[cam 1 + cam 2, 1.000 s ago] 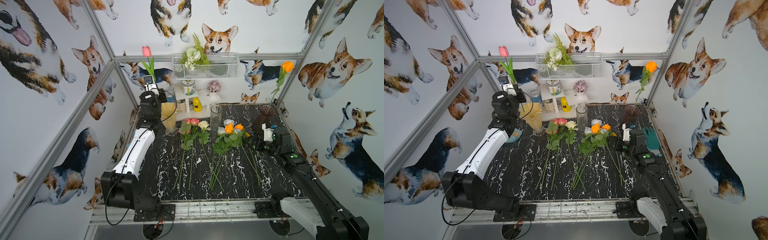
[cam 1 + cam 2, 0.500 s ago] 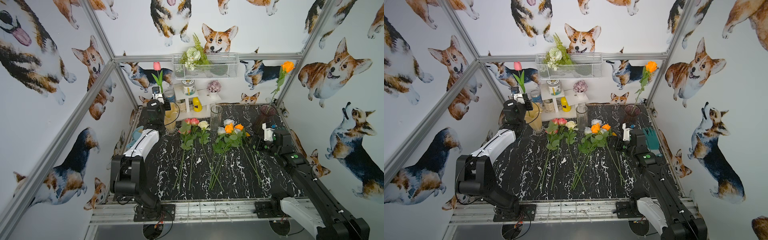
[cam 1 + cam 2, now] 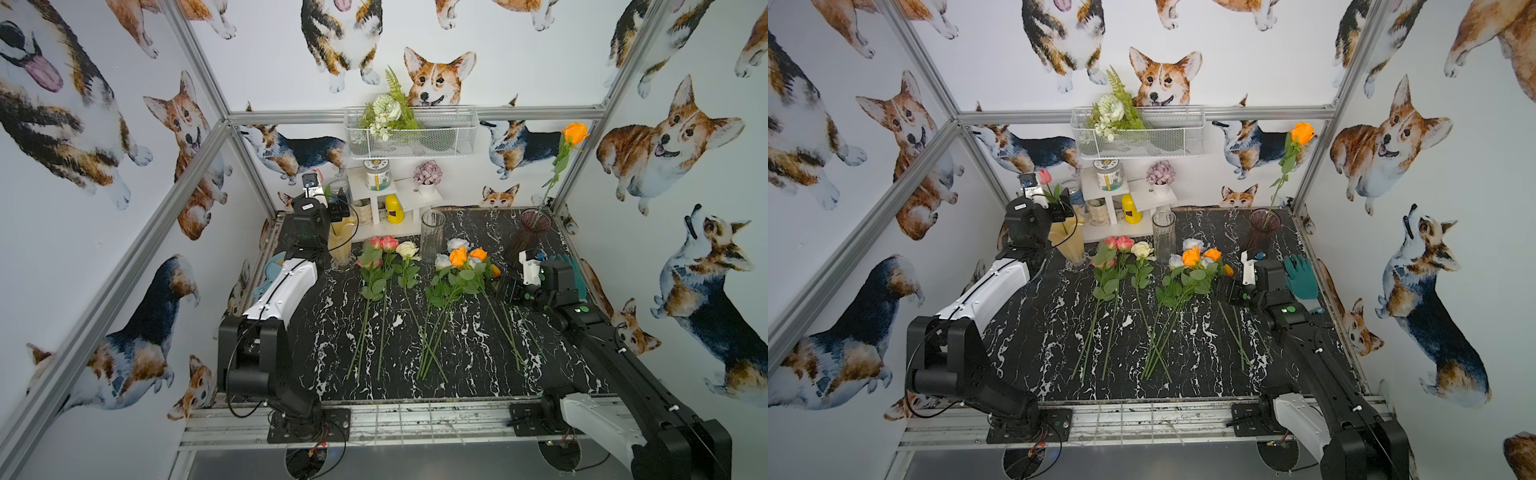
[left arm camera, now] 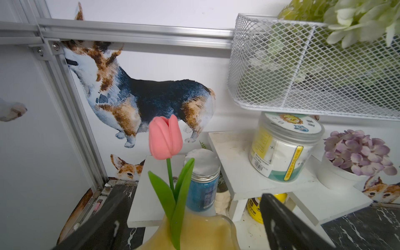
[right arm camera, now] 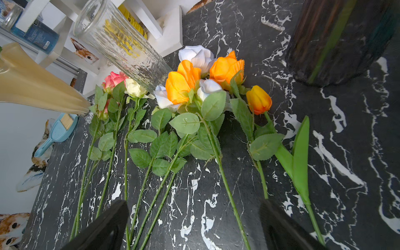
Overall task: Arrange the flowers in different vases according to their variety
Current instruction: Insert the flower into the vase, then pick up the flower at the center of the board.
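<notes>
3 o'clock: right hand [image 5: 192,208] wide, empty, near orange tulip [image 5: 258,99] lying on counter [image 3: 316,332]. 10 o'clock: left hand [image 4: 193,198] wide astride pink tulip [image 4: 165,138], seated in yellow vase [image 4: 201,233]. placement appears done; next, lift left hand clear, grasp orange tulip.

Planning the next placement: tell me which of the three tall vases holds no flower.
The clear ribbed glass vase, standing between the others, is empty; the creamy-yellow vase holds a pink tulip, the dark purple vase an orange rose.
</notes>
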Robot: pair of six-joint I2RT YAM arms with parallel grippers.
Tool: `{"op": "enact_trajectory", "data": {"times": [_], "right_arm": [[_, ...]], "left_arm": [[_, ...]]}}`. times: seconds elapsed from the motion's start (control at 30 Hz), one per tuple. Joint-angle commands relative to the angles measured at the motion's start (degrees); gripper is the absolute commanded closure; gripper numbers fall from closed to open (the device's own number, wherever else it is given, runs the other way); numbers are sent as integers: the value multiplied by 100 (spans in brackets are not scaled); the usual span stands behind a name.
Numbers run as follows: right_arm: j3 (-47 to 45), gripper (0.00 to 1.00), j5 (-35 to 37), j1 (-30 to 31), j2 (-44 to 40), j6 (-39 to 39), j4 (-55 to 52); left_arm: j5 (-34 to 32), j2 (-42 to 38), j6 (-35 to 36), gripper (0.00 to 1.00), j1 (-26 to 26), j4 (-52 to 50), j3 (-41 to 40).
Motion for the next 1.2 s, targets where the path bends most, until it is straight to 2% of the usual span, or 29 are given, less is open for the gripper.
{"op": "enact_trajectory", "data": {"times": [0.0, 0.37, 0.6, 0.77, 0.93, 1.17], "right_arm": [[-48, 1, 103, 31, 42, -141, -83], [-200, 3, 309, 106, 229, -271, -114], [-114, 6, 794, 369, 523, -401, -284], [-104, 11, 989, 449, 700, -448, -314], [-70, 22, 1094, 490, 1057, -426, -321], [76, 27, 1454, 933, 1692, -414, -313]], "left_arm": [[141, -215, -127, 0, -7, -264, -105], [354, -1116, -209, 0, -14, -1304, -505], [589, -1706, -382, 0, -67, -2031, -863], [1154, -2177, -625, 0, -93, -2342, -1341], [1822, -2512, -779, 0, -141, -2636, -1794], [1998, -2809, -810, 0, -155, -2606, -2314]]}}
